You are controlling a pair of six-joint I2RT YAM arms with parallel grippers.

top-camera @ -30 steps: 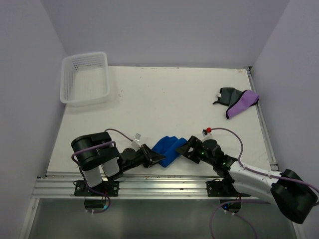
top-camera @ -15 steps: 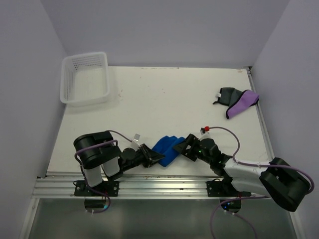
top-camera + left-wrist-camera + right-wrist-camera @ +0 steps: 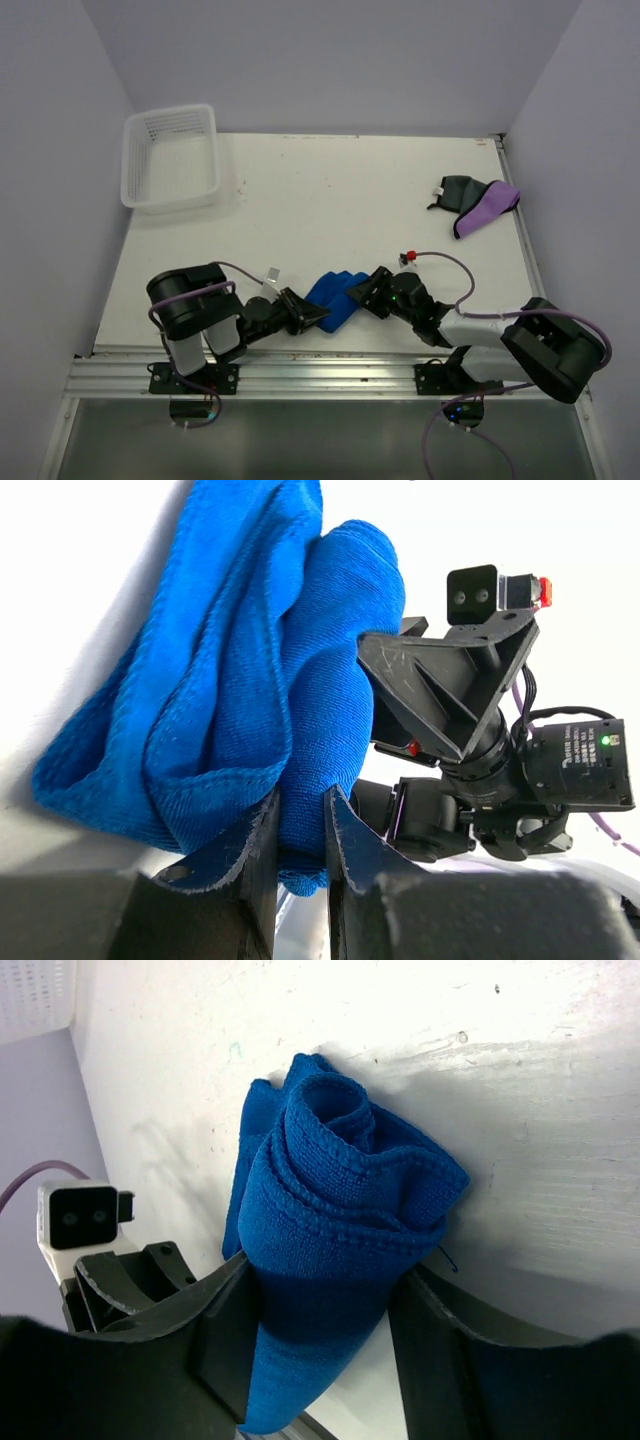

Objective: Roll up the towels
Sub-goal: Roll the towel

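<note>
Gripping the blue towel [image 3: 338,296] from two sides, low over the table [image 3: 330,200], just ahead of the arm bases.

At the left gripper [image 3: 300,810]: narrow, closed on a thin fold of the blue cloth, pinched between the two fingers [image 3: 255,845] at the near end of the bundle. Beyond its tips, loose layered folds spreading away, and past them the body of the other arm.

At the right gripper [image 3: 322,1290]: set about half wide, one finger [image 3: 225,1335] on each side of the rolled end, both pressing on the cloth. Directly in front of its tips, a tight spiral of blue layers lying on the white surface. Behind the roll, to the left in the right wrist view, a small camera block of the opposite wrist.

Pointing tip to tip, with only the blue bundle between them.

Well apart from the right gripper, far ahead and to its right near the table edge: the purple towel [image 3: 485,210] and the dark grey towel [image 3: 455,190], touching, both crumpled.

Far ahead of the left gripper, at the back left corner: a white mesh basket [image 3: 172,197].
</note>
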